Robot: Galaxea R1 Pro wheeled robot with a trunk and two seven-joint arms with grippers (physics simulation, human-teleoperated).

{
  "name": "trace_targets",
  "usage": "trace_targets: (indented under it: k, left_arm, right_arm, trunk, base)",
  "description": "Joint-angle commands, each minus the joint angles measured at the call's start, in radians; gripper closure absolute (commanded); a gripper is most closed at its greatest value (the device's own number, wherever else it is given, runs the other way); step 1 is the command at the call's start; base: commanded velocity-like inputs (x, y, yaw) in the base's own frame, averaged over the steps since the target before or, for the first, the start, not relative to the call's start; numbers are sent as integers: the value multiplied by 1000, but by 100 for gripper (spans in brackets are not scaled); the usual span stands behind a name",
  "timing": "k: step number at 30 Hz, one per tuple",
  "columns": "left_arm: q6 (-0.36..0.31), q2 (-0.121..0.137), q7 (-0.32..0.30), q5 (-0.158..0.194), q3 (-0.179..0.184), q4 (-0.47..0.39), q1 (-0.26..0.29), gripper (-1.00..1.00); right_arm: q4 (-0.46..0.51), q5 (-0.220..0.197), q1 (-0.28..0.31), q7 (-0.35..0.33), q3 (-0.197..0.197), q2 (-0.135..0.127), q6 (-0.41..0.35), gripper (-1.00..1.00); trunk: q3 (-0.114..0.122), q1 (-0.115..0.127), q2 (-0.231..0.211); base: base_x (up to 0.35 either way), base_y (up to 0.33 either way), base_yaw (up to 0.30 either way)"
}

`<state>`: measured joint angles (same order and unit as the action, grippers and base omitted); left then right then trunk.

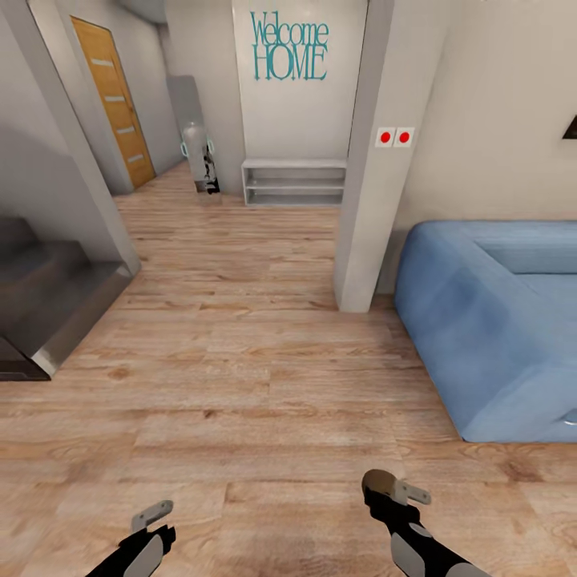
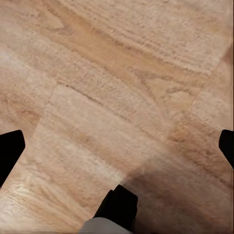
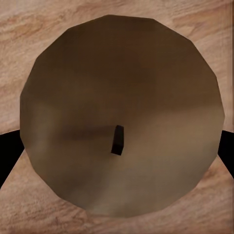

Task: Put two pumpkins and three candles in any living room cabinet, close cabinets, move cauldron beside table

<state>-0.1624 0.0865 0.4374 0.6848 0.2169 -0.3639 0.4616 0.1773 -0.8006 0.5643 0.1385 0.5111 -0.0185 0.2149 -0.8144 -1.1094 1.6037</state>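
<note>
Low over the wooden floor (image 1: 240, 385), the left gripper (image 1: 152, 521) hangs empty, its dark fingertips (image 2: 9, 151) standing wide apart at the two sides of the left wrist view. Further right, the right gripper (image 1: 393, 489) is clamped on a candle (image 1: 379, 482), whose round beige top and short dark wick (image 3: 117, 140) face the right wrist camera. Beyond, a grey pillar (image 1: 361, 200) stands beside a blue sofa (image 1: 489, 320), and a low white shelf (image 1: 294, 183) sits under the "Welcome HOME" lettering (image 1: 289, 46).
</note>
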Motion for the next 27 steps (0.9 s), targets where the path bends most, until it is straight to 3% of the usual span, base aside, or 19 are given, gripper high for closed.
trace_targets:
  k: [1, 27]
  left_arm:
    - [-5, -2, 8, 5, 10, -2, 0, -100]
    - [32, -29, 7, 5, 22, 34, -1, -100]
  right_arm:
    - [0, -8, 0, 6, 9, -1, 3, 100]
    - [-1, -10, 0, 13, 8, -5, 0, 100]
  trunk:
    - [2, 4, -7]
    - [84, 104, -189]
  base:
    - [0, 0, 0]
    - [0, 0, 0]
